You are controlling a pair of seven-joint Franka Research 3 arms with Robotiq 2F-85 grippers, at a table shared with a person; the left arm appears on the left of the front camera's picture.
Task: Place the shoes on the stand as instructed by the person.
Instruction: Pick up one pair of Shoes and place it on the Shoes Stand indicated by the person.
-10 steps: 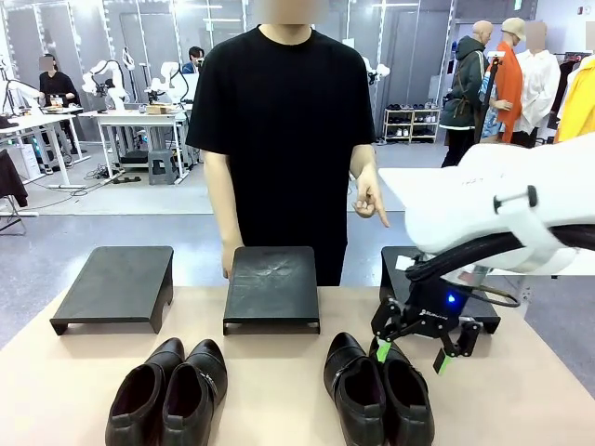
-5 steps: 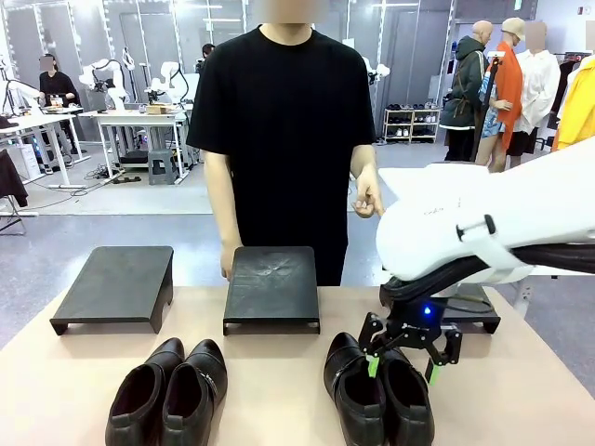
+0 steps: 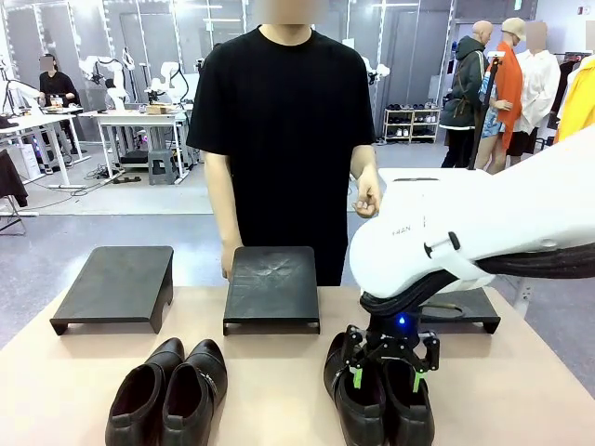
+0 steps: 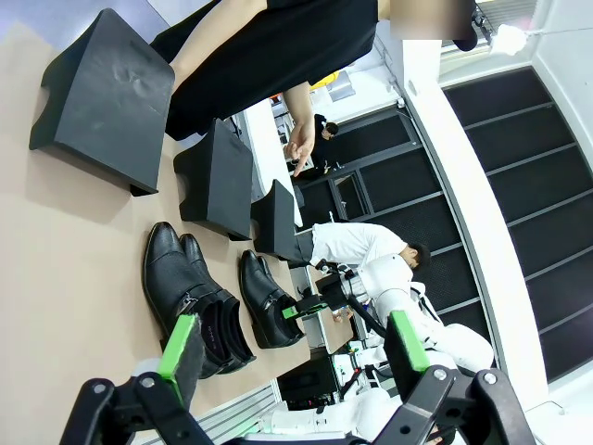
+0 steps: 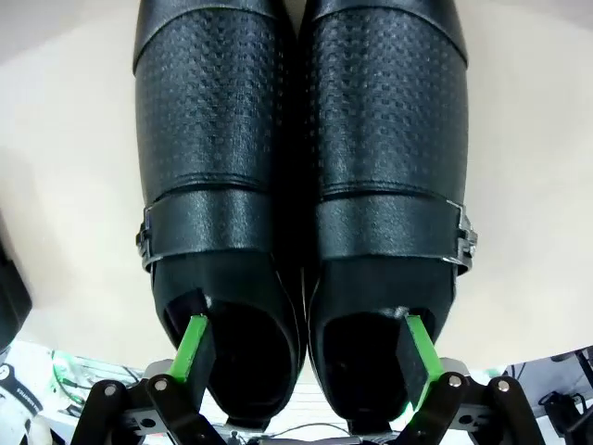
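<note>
Shoes (image 3: 364, 420) by the bench's (image 3: 279, 390) near edge lie paired beneath my right hand (image 3: 386, 378), spread open, grasping nothing

Glossy black leather on the shoes (image 5: 213, 130), pebbled over the front; silvery metal buckles (image 5: 145, 239); matt, smooth tan bench (image 3: 74, 372); matt black stands (image 3: 116, 283), creased on the middle one; glossy white plastic arm shell (image 3: 483, 223); matt green pads (image 5: 193, 348); black cloth T-shirt (image 3: 288, 121).
</note>
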